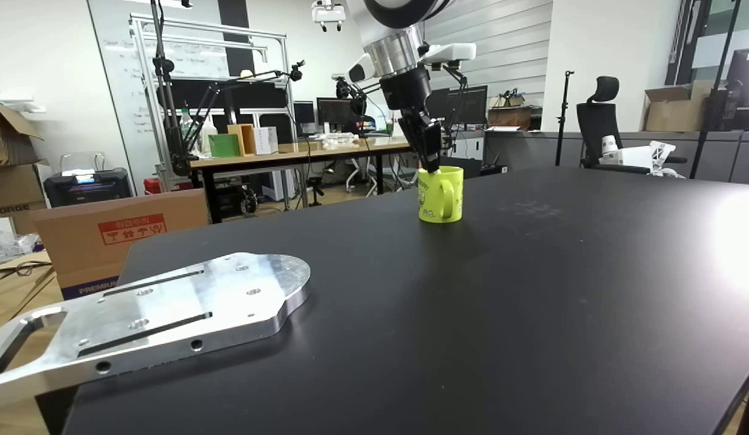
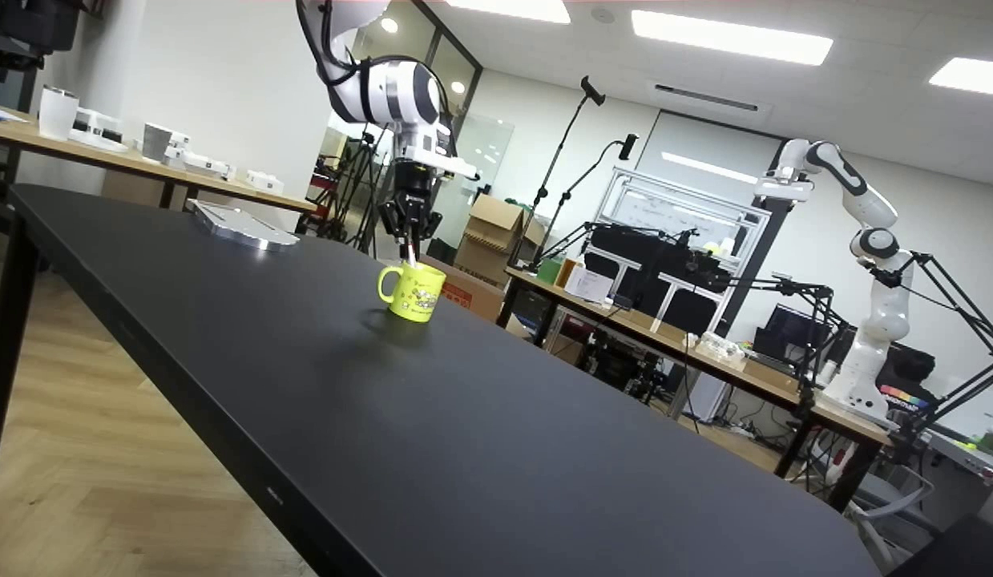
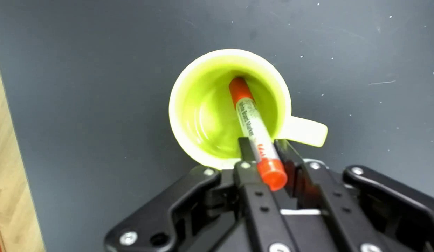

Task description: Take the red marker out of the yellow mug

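Pinching the red marker (image 3: 256, 131) by its upper part, the gripper (image 3: 262, 146) holds it tilted, with the lower red end inside the upright yellow mug (image 2: 420, 295).

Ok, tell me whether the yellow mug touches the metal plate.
Apart: both exterior views show a stretch of black tabletop lying between the yellow mug and the metal plate.

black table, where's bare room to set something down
Free: between the metal plate and the yellow mug; also, in an exterior view, the wide black table stretch right of the mug. Crowded: the mug's mouth, with red marker and hand.
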